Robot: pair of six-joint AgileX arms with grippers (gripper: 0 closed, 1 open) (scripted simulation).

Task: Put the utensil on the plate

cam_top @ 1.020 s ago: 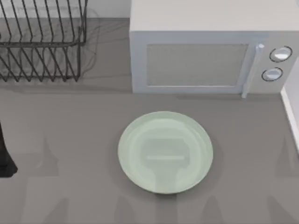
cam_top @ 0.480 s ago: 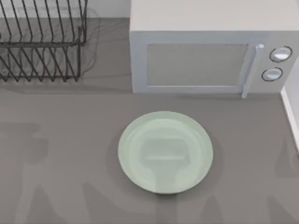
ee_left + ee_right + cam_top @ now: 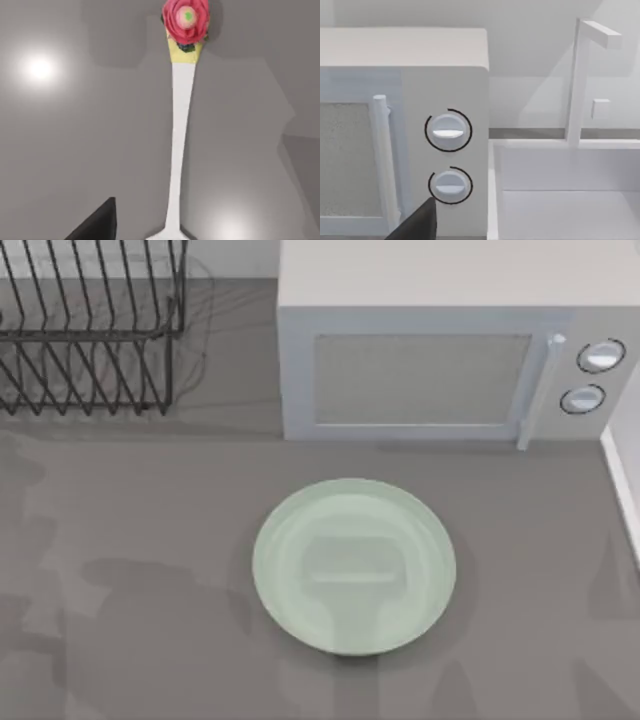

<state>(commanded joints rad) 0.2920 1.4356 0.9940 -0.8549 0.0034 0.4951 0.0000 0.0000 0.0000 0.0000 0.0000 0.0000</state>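
The utensil (image 3: 179, 140) lies flat on the grey table in the left wrist view. It is a whitish spoon with a thin handle and a red flower-like knob (image 3: 186, 19) at the far end. Its bowl is cut off by the picture's edge. A dark part of my left gripper (image 3: 97, 222) hangs above the table beside the handle, apart from it. The pale green plate (image 3: 290, 540) sits bare in the middle of the table in the top view, in front of the microwave. A dark part of my right gripper (image 3: 417, 222) faces the microwave's knobs.
A white microwave (image 3: 430, 350) stands at the back, door shut, with two knobs (image 3: 448, 131) on its right. A black wire dish rack (image 3: 90, 330) is at the back left. A white sink (image 3: 570, 200) with a faucet (image 3: 577, 80) lies right of the microwave.
The dark arm piece at the top view's left edge has left the picture. Arm shadows have spread across the left part of the table. The plate has not moved.
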